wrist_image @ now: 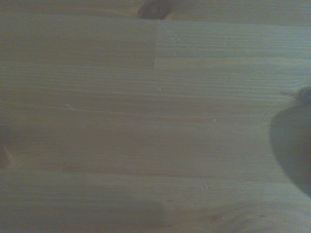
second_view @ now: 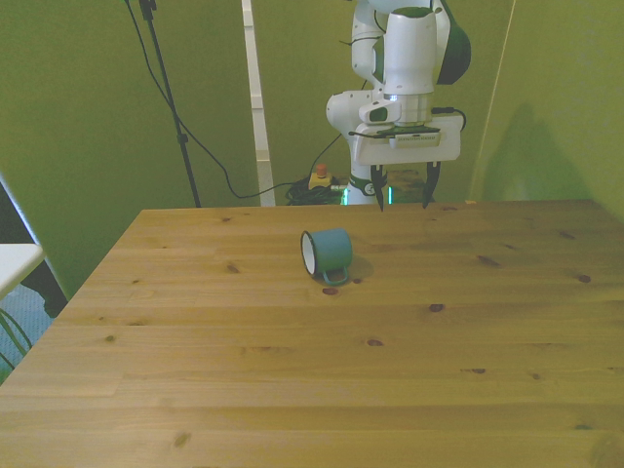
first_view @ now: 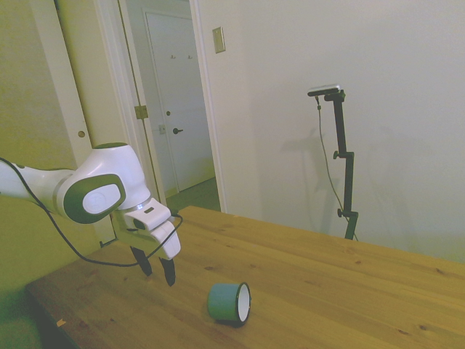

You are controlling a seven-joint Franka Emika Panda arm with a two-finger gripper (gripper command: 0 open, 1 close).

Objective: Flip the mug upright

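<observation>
The teal mug (first_view: 229,302) lies on its side on the wooden table (first_view: 327,291), its white inside facing the side view's right. In the front view the mug (second_view: 328,253) shows its opening toward the front view's left, with its small handle resting low against the tabletop. My gripper (first_view: 156,267) hangs open above the table, left of the mug in the side view and apart from it. From the front, the gripper (second_view: 401,191) is behind the mug and toward the front view's right. The wrist view holds only bare wood (wrist_image: 146,121).
The table's near edge (second_view: 292,458) and left corner (first_view: 43,298) bound the work area. Dark knots dot the wood (second_view: 436,308). A doorway and a wall stand behind the table in the side view.
</observation>
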